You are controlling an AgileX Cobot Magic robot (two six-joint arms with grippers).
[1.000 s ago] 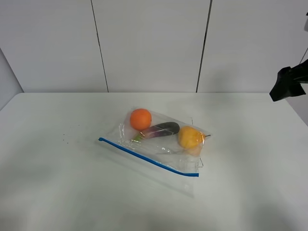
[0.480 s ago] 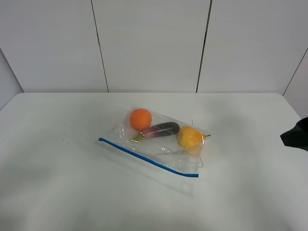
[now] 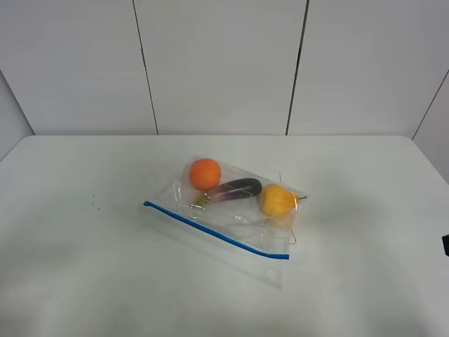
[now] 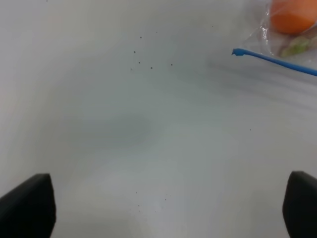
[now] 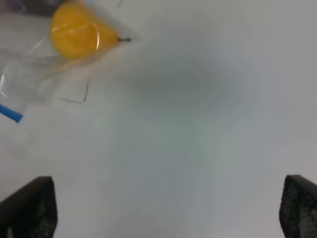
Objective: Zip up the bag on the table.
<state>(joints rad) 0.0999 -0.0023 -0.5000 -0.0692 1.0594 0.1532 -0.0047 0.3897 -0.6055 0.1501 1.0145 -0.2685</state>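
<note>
A: where's the bag (image 3: 228, 210)?

B: flat mid-surface (image 3: 84, 267), blue zipper strip (image 3: 214, 230) along its near edge. Left to right inside: orange (image 3: 205, 173), eggplant (image 3: 235, 189), yellow fruit (image 3: 277, 200).

A: claws?

B: left claw (image 4: 168, 206) fingers spread wide over bare surface near the strip's left end. Right claw (image 5: 166, 206) also wide apart, just past the yellow fruit. Neither touches the bag.

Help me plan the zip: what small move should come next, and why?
Probably bring the left gripper toward the blue zipper strip's near end: both grippers are open over bare table, and the bag lies untouched.
</note>
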